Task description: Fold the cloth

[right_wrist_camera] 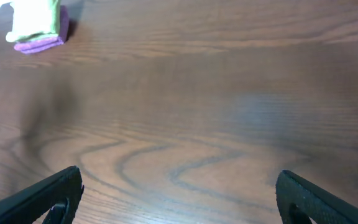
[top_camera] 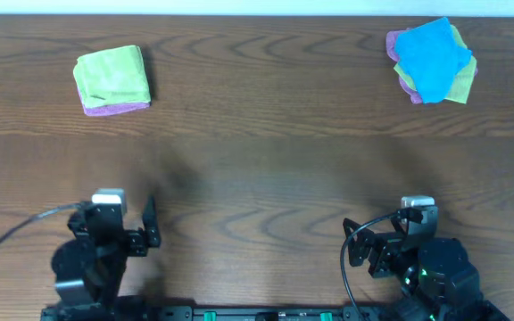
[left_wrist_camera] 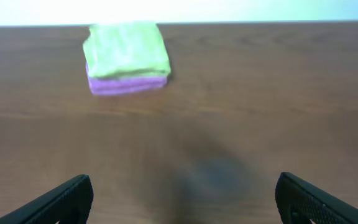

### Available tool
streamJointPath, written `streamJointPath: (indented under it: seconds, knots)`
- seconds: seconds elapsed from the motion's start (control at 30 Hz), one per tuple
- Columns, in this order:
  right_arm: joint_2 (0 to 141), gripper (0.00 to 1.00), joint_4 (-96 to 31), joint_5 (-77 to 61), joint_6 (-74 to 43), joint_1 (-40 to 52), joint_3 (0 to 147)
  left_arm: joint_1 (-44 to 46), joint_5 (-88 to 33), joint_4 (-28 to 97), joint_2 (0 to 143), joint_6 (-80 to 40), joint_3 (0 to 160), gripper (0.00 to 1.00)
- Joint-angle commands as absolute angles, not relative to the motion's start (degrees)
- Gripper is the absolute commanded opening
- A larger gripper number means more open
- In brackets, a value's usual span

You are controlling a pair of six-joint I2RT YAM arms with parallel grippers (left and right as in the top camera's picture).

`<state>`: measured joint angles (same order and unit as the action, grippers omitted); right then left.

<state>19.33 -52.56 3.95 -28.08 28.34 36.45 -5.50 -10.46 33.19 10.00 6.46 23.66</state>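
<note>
A folded stack, a green cloth (top_camera: 111,75) on a purple one, lies at the far left of the wooden table (top_camera: 257,169). It also shows in the left wrist view (left_wrist_camera: 126,50) and at the top left of the right wrist view (right_wrist_camera: 39,22). A loose pile of cloths with a blue cloth (top_camera: 433,57) on top lies at the far right. My left gripper (top_camera: 114,218) (left_wrist_camera: 182,199) is open and empty near the front edge. My right gripper (top_camera: 398,234) (right_wrist_camera: 179,196) is open and empty near the front edge too.
Green and purple cloth edges (top_camera: 460,82) stick out from under the blue cloth. A black cable (top_camera: 7,236) trails from the left arm, and another (top_camera: 346,267) runs by the right arm. Bare wood lies between the grippers and both cloth piles.
</note>
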Motion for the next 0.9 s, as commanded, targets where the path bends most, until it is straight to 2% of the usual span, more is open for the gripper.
streamJointPath:
  seconds: [0.0, 0.13, 0.37, 0.53, 0.87]
  knots:
    - [19.1, 0.99, -52.6, 4.5, -28.7, 27.9, 36.3, -4.8, -8.1, 33.1, 5.3, 8.5, 18.9, 0.95]
    - [19.1, 0.99, -52.6, 4.5, -28.7, 27.9, 36.3, -4.0, -6.9, 33.2, 0.5, 10.8, 13.8, 0.95]
    - [19.1, 0.99, -52.6, 4.5, -28.7, 27.9, 36.3, 0.6, -2.4, 34.3, 0.2, 11.2, 9.0, 0.95]
    - [19.1, 0.99, -52.6, 4.5, -28.7, 27.9, 36.3, 1.3, 1.8, 37.0, 0.2, 11.2, 8.8, 0.95]
    - [19.1, 0.99, -52.6, 4.5, -28.7, 27.9, 36.3, 1.1, 1.9, 37.3, 0.3, 11.2, 8.9, 0.95]
